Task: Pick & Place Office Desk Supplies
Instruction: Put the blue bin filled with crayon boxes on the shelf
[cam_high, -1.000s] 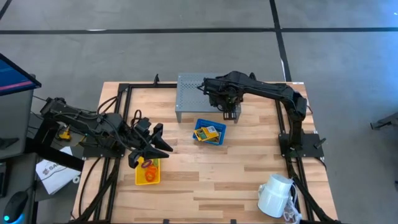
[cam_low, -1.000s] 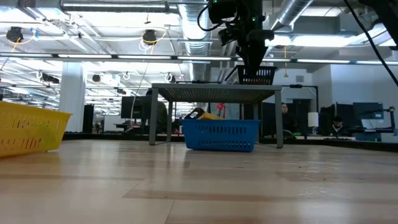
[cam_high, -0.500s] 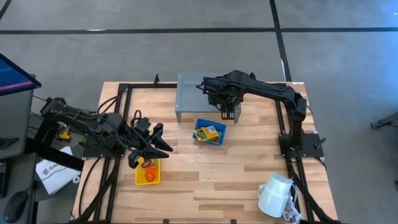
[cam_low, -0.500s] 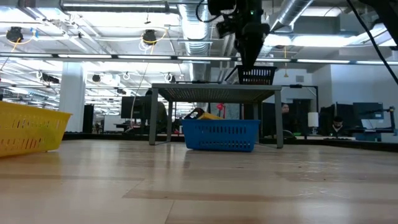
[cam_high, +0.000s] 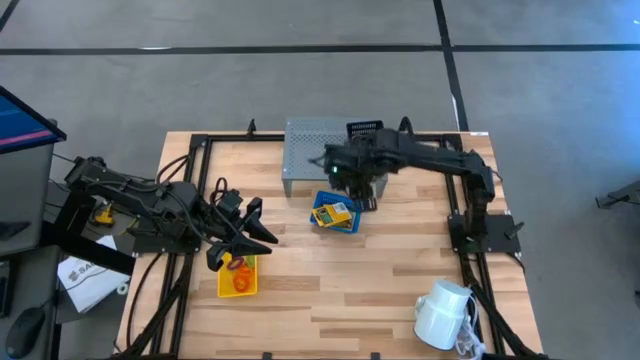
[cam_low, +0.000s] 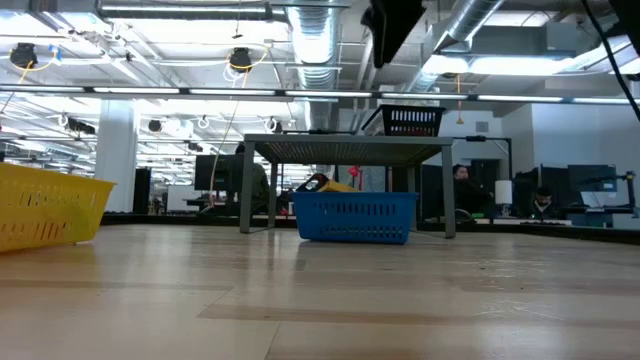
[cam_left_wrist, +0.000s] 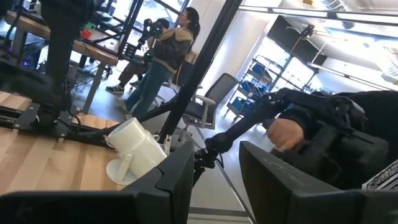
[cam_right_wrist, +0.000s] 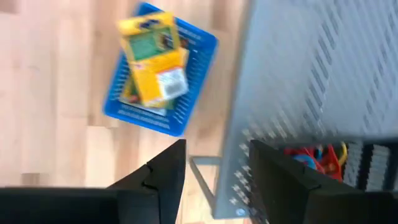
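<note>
Right gripper (cam_high: 352, 190) hangs above the gap between the grey riser (cam_high: 312, 150) and the blue bin (cam_high: 336, 213), jaws released, nothing between them. Black mesh bin (cam_high: 364, 130) stands on the riser's top, at its right rear part. Blue bin sits on the table (cam_high: 350, 280) just in front of the riser, yellow packets (cam_right_wrist: 154, 62) inside. Left gripper (cam_high: 240, 238) hovers over the yellow bin (cam_high: 238, 278), which holds orange loops (cam_high: 238, 268); its jaws stand part open. White mug (cam_high: 440, 313) lies at the near right corner.
</note>
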